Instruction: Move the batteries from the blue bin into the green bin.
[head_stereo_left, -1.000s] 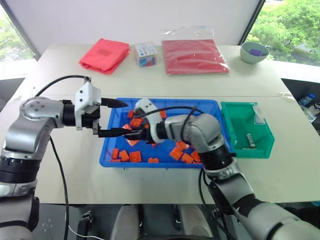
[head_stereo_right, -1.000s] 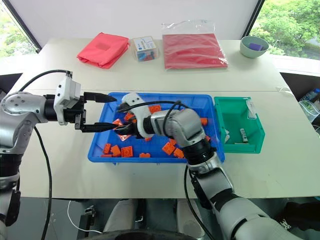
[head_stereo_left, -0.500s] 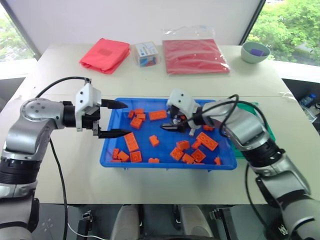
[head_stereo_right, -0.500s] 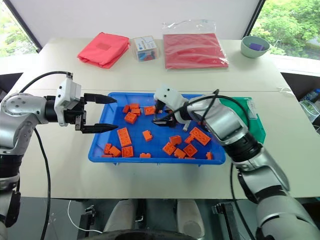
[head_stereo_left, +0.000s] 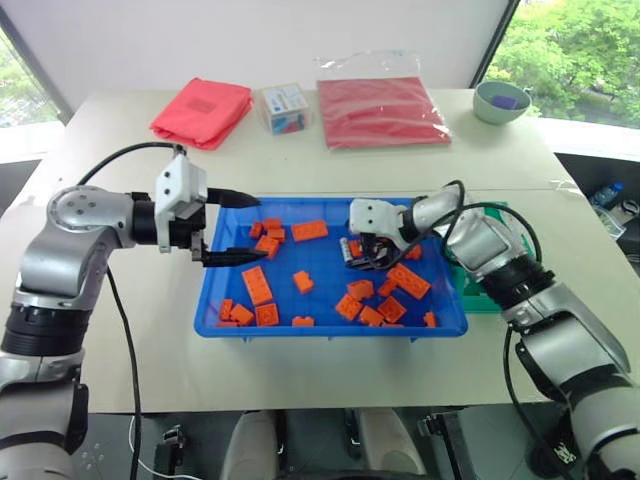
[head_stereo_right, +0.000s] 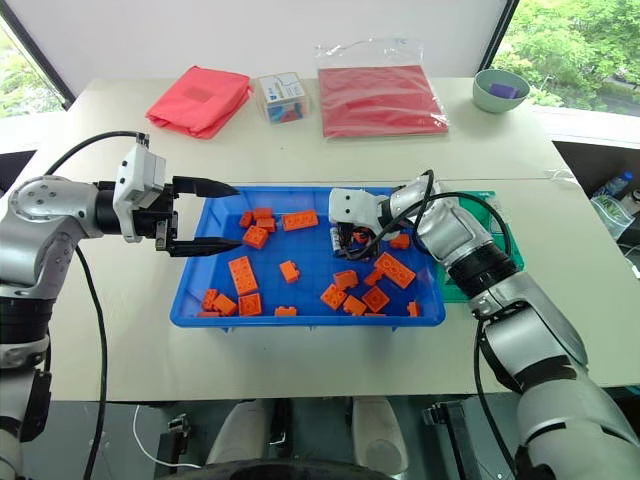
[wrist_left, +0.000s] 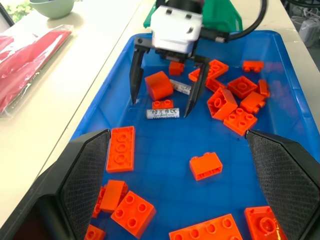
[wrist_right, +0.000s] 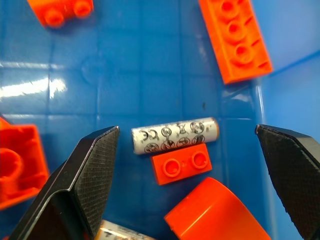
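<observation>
Right fingers (wrist_left: 190, 95) spread over battery (wrist_right: 175, 135) | small orange brick (wrist_right: 181, 163) touching it | left fingers (head_stereo_left: 232, 255) open.

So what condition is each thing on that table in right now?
Right gripper: open, straddling a battery.
Left gripper: open, empty, above the blue bin.
That battery: lying flat, a small orange brick against it.
Second battery: lying flat nearby.
Green bin: mostly hidden behind the right arm.
</observation>
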